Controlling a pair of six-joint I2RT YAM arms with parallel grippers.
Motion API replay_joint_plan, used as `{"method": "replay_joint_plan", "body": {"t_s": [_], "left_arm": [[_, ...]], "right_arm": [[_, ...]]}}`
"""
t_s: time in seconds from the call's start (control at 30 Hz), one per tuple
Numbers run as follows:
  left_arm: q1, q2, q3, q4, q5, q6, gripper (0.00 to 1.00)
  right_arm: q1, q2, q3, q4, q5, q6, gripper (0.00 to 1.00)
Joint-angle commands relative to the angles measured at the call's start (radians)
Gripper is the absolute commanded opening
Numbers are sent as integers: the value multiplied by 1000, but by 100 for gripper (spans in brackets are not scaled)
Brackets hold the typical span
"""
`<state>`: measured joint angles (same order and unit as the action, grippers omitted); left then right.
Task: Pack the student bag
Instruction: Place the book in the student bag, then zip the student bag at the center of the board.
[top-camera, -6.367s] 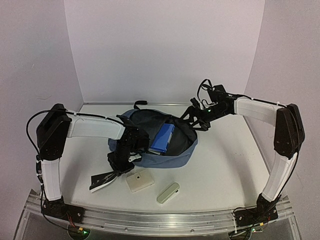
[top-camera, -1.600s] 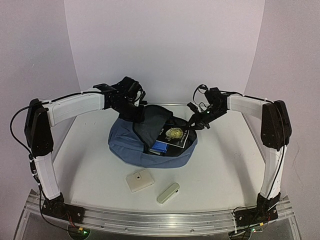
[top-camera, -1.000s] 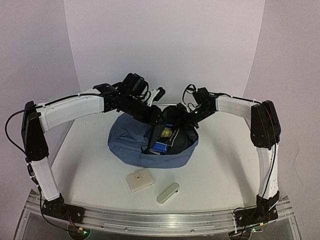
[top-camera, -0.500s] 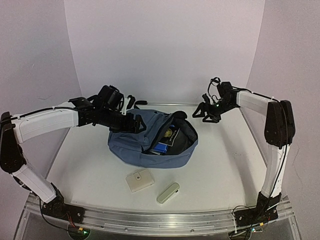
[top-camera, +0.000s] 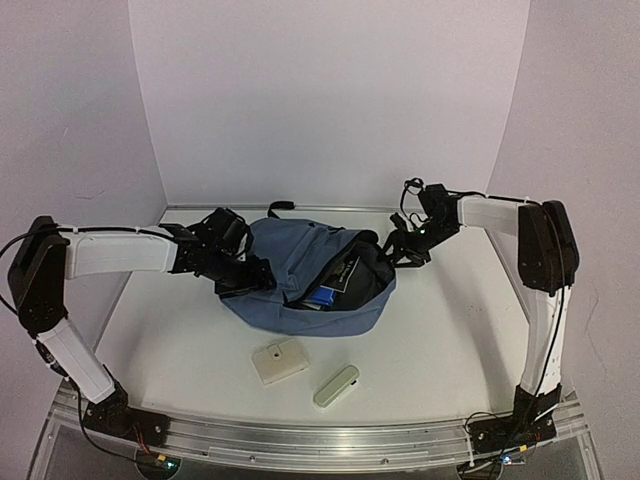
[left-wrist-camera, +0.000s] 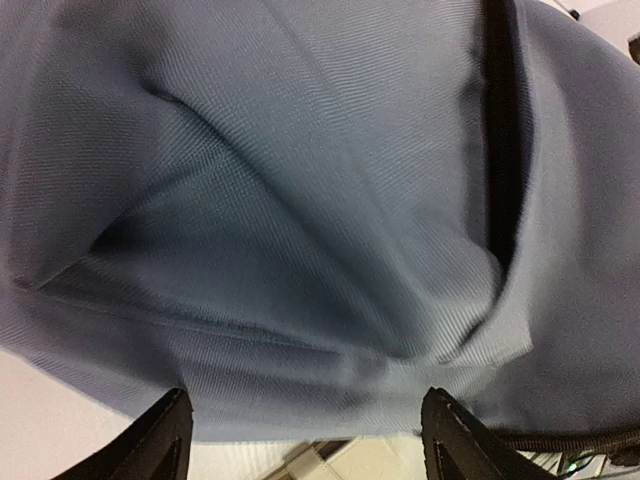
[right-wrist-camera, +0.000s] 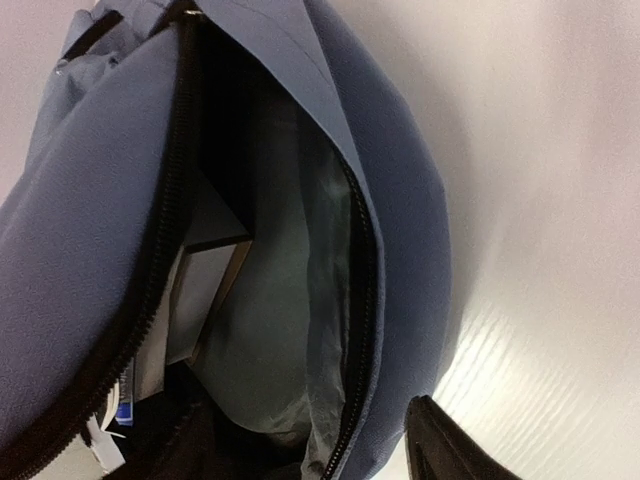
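Observation:
The student bag (top-camera: 290, 300) lies in the middle of the table, slate blue, its zipper mouth gaping toward the right. Inside show a dark book with a gold emblem (top-camera: 343, 270) and a bright blue notebook (top-camera: 320, 297). My left gripper (top-camera: 250, 282) is open at the bag's left flank. In the left wrist view the bag's fabric (left-wrist-camera: 300, 220) fills the frame in front of that gripper (left-wrist-camera: 305, 400). My right gripper (top-camera: 398, 252) is open at the bag's right rim. In the right wrist view its jaws (right-wrist-camera: 310, 420) straddle the zipper edge (right-wrist-camera: 365, 300).
A cream square box (top-camera: 279, 361) and a cream oblong case (top-camera: 336, 385) lie on the table in front of the bag. A black strap loop (top-camera: 280, 207) pokes out behind the bag near the back wall.
The left gripper has opened and let go of the bag's flap, which has dropped. The left arm came to the bag's left side. The right arm swung away, then returned to the rim.

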<state>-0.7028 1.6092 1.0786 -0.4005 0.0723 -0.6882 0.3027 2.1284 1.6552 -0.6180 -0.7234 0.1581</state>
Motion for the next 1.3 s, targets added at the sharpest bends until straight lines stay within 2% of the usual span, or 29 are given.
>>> {"method": "replay_joint_plan", "body": {"t_s": [0.0,0.1,0.23,0.37,0.47,0.57,0.7,1.0,1.13,1.27], "left_arm": [[29,76,36,122,54,6,68],[39,124,85,139,93,33,57],[39,104,101,154,109,44,55],[44,42,75,145,95,43,59],[47,-14,35,154,90,25,63],[46,-74,-6,152,62,-8,70],[50,-136,-50,132,6,-49,78],[92,-215,-136,101,-46,-158,84],[111,-234,-182,112,-44,-197,85],[121,-241,-204,122,-38,-216,85]], "right_arm": [[1,0,-28,-5,33,-8,40],[-33,-18,-6,-6,67,1,39],[-66,-99,46,-30,139,-56,56],[-63,-203,125,-68,112,-116,69],[-19,-252,197,-110,116,-166,72],[76,-293,239,-119,160,-215,74],[217,-294,301,-119,195,-229,74],[500,-154,387,-135,239,-220,66],[587,-75,398,-141,311,-222,63],[615,-10,401,-138,388,-204,59]]}}
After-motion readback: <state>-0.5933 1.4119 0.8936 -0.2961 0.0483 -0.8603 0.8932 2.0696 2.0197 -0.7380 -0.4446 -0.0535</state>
